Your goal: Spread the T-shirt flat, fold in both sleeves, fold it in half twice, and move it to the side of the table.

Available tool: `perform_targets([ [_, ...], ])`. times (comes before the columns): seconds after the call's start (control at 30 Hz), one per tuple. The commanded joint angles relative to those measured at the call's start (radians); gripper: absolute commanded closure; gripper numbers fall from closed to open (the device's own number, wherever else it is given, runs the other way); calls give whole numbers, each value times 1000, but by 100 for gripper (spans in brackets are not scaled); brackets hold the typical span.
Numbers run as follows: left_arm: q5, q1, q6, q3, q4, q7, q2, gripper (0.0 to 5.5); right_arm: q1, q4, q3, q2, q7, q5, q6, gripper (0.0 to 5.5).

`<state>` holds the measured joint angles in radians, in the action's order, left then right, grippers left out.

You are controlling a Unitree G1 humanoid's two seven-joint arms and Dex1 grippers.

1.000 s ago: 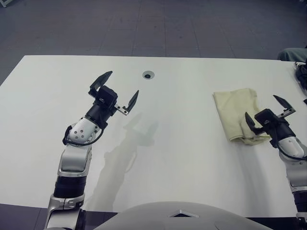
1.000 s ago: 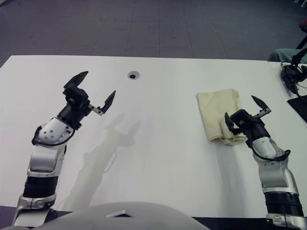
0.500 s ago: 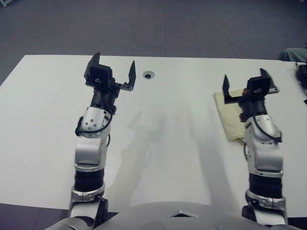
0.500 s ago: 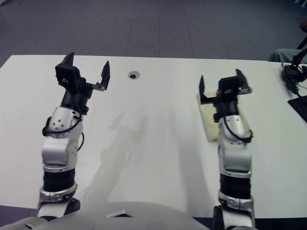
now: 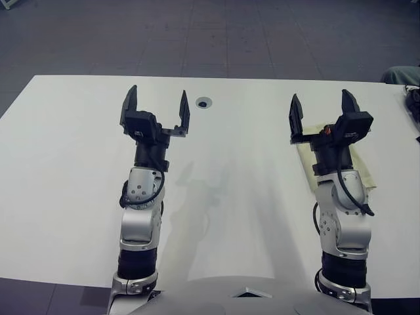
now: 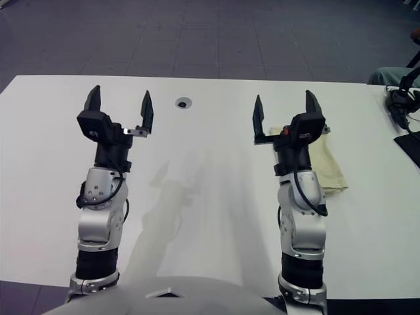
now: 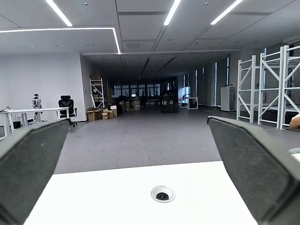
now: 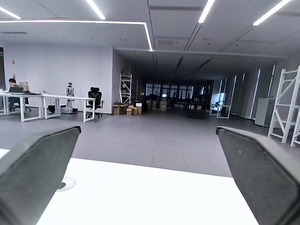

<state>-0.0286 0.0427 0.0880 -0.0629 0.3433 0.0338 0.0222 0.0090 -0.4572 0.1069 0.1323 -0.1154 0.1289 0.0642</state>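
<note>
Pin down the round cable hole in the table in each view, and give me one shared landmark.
Left eye view: cable hole near the table's far edge, just right of the left gripper.
Right eye view: same spot, right of that gripper.
Left wrist view: on the table ahead, between the left gripper's fingers.
Right wrist view: hole beside one of the right gripper's fingers.
Shared landmark: the table's far edge against the grey floor.
</note>
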Motion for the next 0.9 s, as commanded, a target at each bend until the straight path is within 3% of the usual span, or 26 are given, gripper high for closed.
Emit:
perform_targets([
  [0.03, -30, -12, 78, -23, -36, 9, 10, 10, 44, -8, -2, 8, -7, -34, -80, 13],
  [0.9, -32, -108, 309, -33, -65, 3, -3, 10, 100, 116, -65, 3, -20, -110, -375, 13],
])
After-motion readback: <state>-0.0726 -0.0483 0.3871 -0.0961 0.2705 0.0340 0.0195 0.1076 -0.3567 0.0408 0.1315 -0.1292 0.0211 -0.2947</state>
